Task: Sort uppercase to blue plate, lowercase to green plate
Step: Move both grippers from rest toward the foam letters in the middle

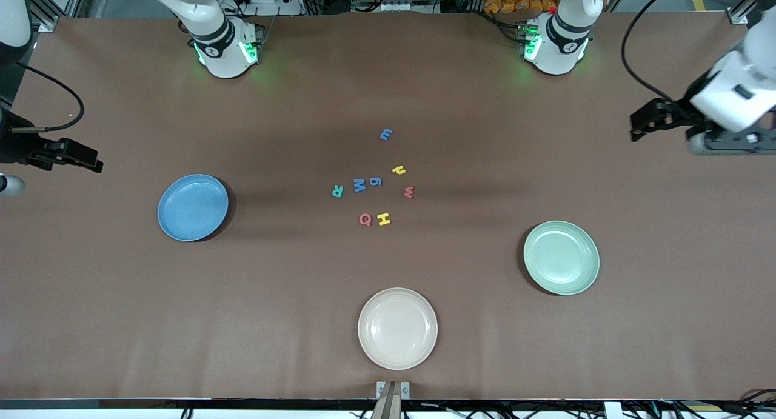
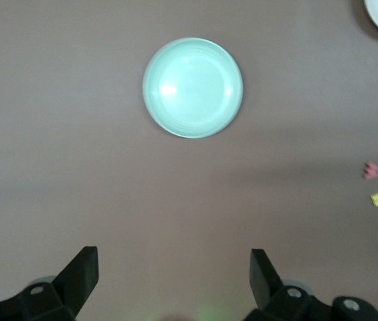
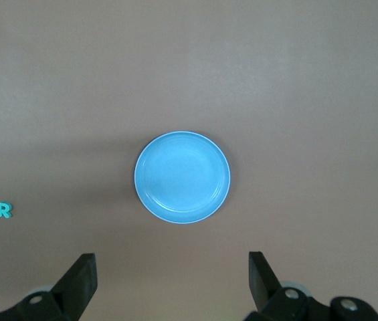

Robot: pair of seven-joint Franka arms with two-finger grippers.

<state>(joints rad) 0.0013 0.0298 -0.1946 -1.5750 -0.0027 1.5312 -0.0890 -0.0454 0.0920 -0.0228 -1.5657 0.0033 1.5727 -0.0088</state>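
We see eight foam letters lying loose in the middle of the front frame, all on the brown table (image 1: 388,73) and none on a plate; the blue m (image 1: 385,134) is highest in the frame; below it come the yellow u (image 1: 398,170), the blue g (image 1: 376,181), the blue M (image 1: 359,185), the green R (image 1: 337,191) and the red w (image 1: 409,192); the red Q (image 1: 365,219) and the yellow H (image 1: 384,219) sit side by side lowest of the group.

The blue plate (image 1: 193,207) lies at centre left of the front frame, toward the right arm's end; the green plate (image 1: 561,258) lies at lower right, toward the left arm's end; a cream plate (image 1: 398,328) sits at bottom centre, nearest the camera.

The left gripper (image 2: 175,271) hangs at the right edge of the front frame, fingers spread and holding nothing; the right gripper (image 3: 173,271) hangs at the left edge, likewise spread wide and bare.
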